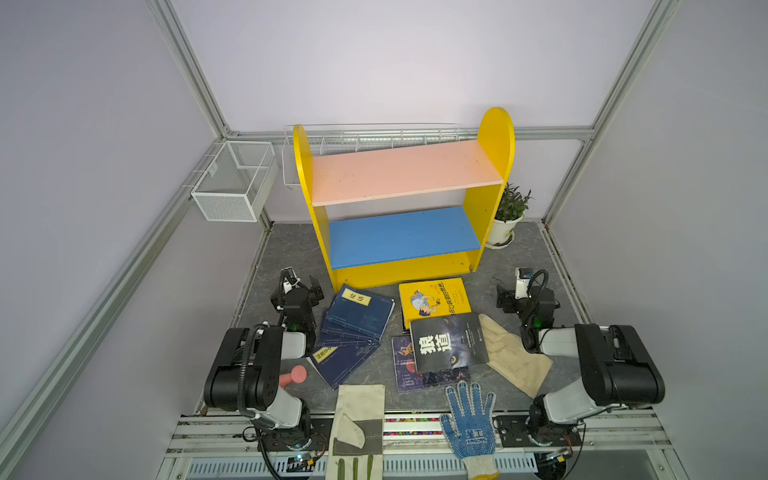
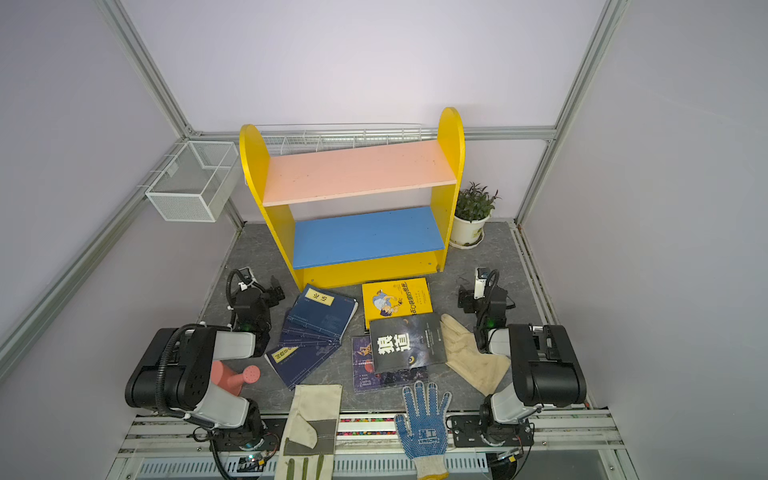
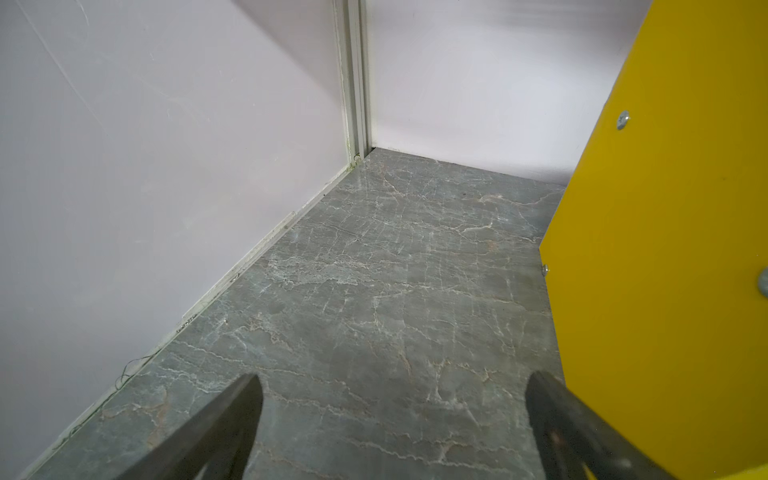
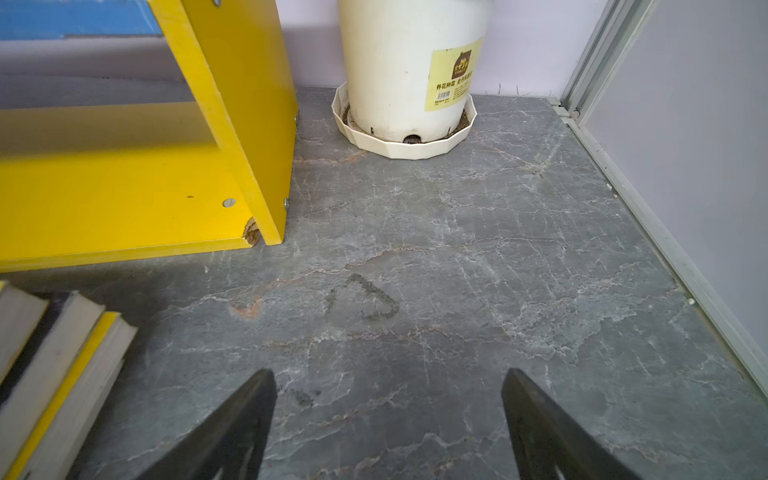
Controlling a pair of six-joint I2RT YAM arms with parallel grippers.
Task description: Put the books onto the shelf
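**Desk:** In a top view, flat paperback books (image 1: 446, 340) in navy, yellow and black covers are lying scattered on the grey marbled counter (image 1: 282, 249), just in front of the yellow two-tier shelf (image 1: 405, 174) with pink and blue boards.

**Photographer:** Left wrist view: the black left fingers (image 3: 232, 428) are standing spread over the counter, beside the shelf's yellow side panel.

**Desk:** Right wrist view: the black right fingers (image 4: 241, 428) are gaping apart, holding nothing, near a white plastic flowerpot (image 4: 399, 70).

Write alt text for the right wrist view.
The right gripper hangs open, holding nothing, above the grey marbled table. Ahead stand a corner of the yellow shelf and a white plant pot in its saucer; stacked books lie before the shelf.
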